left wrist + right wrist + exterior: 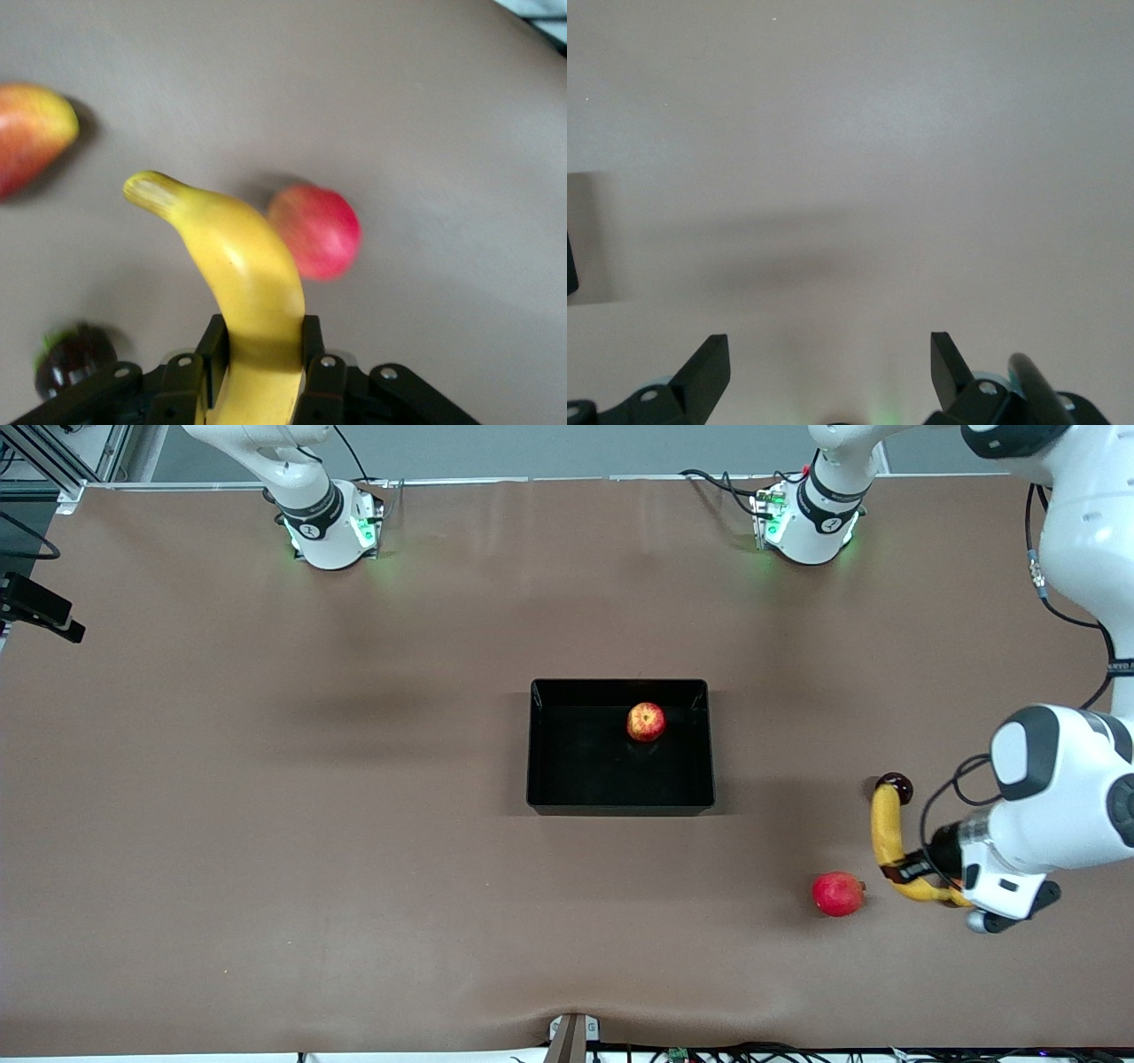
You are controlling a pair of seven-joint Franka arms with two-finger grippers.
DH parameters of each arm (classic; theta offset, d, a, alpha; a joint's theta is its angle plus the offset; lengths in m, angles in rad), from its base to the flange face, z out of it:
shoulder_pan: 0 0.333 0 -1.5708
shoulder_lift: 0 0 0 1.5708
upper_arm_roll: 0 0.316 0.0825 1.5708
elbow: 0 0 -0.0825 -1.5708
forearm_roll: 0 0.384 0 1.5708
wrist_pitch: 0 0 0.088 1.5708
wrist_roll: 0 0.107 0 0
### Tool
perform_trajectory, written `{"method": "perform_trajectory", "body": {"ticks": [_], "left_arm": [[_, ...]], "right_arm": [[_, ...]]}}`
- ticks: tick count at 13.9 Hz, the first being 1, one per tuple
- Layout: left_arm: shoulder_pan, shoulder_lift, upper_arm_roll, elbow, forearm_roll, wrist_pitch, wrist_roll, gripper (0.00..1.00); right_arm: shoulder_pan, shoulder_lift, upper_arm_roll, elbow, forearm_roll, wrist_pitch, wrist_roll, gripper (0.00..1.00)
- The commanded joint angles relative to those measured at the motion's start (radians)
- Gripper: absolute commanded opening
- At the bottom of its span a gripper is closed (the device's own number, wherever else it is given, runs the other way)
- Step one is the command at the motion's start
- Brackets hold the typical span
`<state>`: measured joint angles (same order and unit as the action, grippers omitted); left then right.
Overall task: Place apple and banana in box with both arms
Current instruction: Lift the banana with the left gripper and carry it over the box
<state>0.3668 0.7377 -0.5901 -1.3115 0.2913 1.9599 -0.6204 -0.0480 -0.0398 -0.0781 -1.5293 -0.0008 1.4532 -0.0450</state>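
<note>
Brown counter (pixel 354 824) holds the box (pixel 620 802) with the apple (pixel 646 722); left gripper (pixel 261 363) fingers clamp the banana (pixel 244 266); right gripper (pixel 830 367) waits, fingers wide apart.

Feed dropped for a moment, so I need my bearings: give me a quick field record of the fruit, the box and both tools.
apple: in the box
banana: gripped by the left tool, not in the box
left tool: shut on the banana, toward the left arm's end of the table
right tool: open, holding nothing, over bare table
pinkish-red fruit: on the table beside the banana
left to do: banana into the box
</note>
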Motion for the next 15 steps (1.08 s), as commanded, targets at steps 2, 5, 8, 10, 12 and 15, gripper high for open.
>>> {"method": "perform_trajectory", "body": {"ticks": [2, 5, 8, 10, 12, 15], "left_arm": [[-0.152, -0.083, 0.01, -0.032, 0.006, -0.067, -0.189, 0.0], [-0.294, -0.083, 0.012, -0.031, 0.014, -0.067, -0.338, 0.0], [-0.434, -0.074, 0.013, -0.028, 0.043, -0.064, -0.427, 0.0], [-0.517, -0.057, 0.016, -0.028, 0.069, -0.055, -0.487, 0.0], [-0.583, -0.043, 0.021, -0.026, 0.069, -0.029, -0.512, 0.0], [-0.649, -0.012, 0.027, -0.026, 0.075, 0.019, -0.518, 0.0]], "right_arm": [[-0.019, -0.009, 0.008, 0.0, 0.005, -0.005, -0.001, 1.0], [-0.019, -0.009, 0.009, 0.0, 0.005, -0.005, -0.001, 1.0], [-0.018, -0.009, 0.009, 0.0, 0.005, -0.005, -0.001, 1.0], [-0.018, -0.009, 0.009, 0.0, 0.005, -0.005, -0.001, 1.0], [-0.018, -0.009, 0.009, 0.0, 0.005, -0.007, -0.001, 1.0], [-0.019, -0.009, 0.009, 0.0, 0.005, -0.008, -0.001, 1.0]]}}
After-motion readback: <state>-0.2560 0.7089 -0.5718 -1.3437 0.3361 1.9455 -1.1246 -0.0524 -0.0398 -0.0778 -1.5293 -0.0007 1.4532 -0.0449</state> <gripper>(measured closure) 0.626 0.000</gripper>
